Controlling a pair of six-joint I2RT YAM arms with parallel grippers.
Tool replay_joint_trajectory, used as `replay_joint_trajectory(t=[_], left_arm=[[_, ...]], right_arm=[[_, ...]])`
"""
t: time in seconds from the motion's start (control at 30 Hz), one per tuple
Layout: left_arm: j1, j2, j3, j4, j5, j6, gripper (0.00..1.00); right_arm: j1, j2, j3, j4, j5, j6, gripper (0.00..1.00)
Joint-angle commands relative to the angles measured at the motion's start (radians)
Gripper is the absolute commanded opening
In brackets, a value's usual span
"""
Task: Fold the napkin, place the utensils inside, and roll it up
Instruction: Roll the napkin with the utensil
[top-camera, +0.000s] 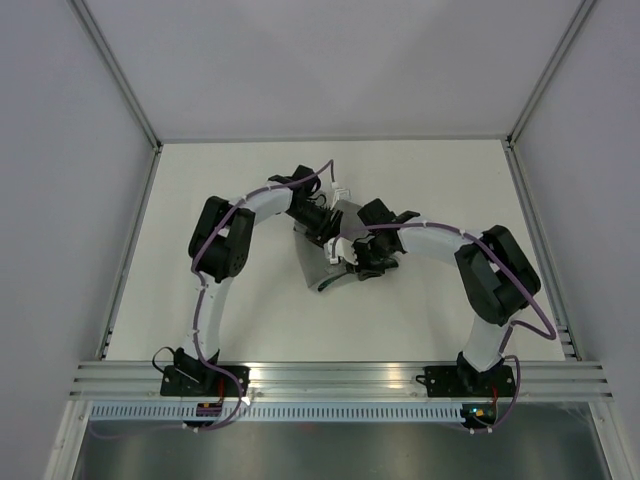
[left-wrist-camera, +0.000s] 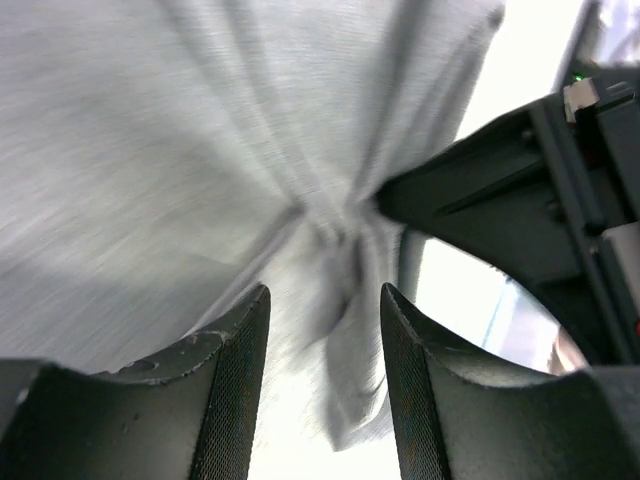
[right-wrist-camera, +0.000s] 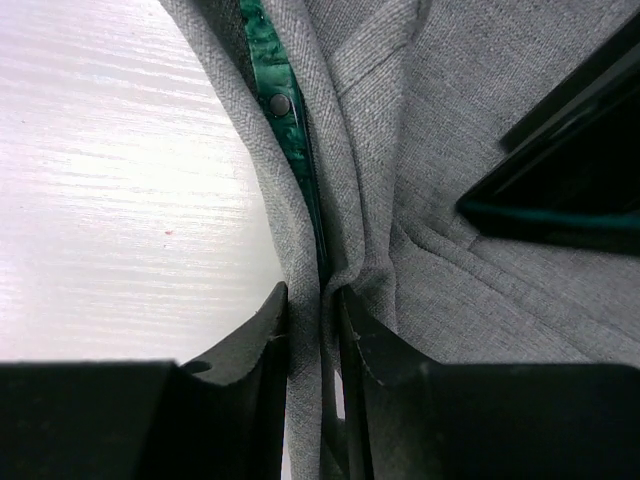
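- Your right gripper (right-wrist-camera: 318, 330) is pinched tight on a bunched fold of the napkin (right-wrist-camera: 450, 120), which lies mid-table (top-camera: 430, 180).
- 1 green utensil handle (right-wrist-camera: 283, 105) lies inside that fold.
- Your left gripper (left-wrist-camera: 325, 310) has its jaws apart, gripping nothing, with the cloth just beyond its fingertips.

No writing, brand, number or sign can be read in any of the 3 views. The only label-like thing is a small white tag (left-wrist-camera: 580, 97) on the dark housing at the right edge of the left wrist view, and it is too blurred to read. The napkin (right-wrist-camera: 450, 120) shows plain grey weave with no print on it.
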Motion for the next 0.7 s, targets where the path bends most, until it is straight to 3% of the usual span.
replay_joint_trajectory(t=[0.0, 0.27, 0.43, 0.6, 0.67], left_arm=[[0.043, -0.114, -0.045, 0.160, -0.126, -0.131, 0.53], [0.122, -0.399, -0.259, 0.433, -0.316, -0.297, 0.56], [0.120, -0.574, -0.420, 0.605, -0.535, -0.345, 0.57], [0.107, -0.810, -0.658, 0.836, -0.640, -0.389, 0.59], [0.061, -0.888, -0.703, 0.855, -0.695, -0.346, 0.59]], right_arm=[[-0.040, 0.120, 0.029, -0.232, -0.053, -0.003, 0.06], [-0.112, 0.283, 0.236, -0.462, -0.130, -0.048, 0.06], [-0.141, 0.399, 0.366, -0.579, -0.156, -0.061, 0.06], [-0.162, 0.485, 0.460, -0.631, -0.155, -0.046, 0.07], [-0.162, 0.513, 0.496, -0.649, -0.150, -0.034, 0.07]])
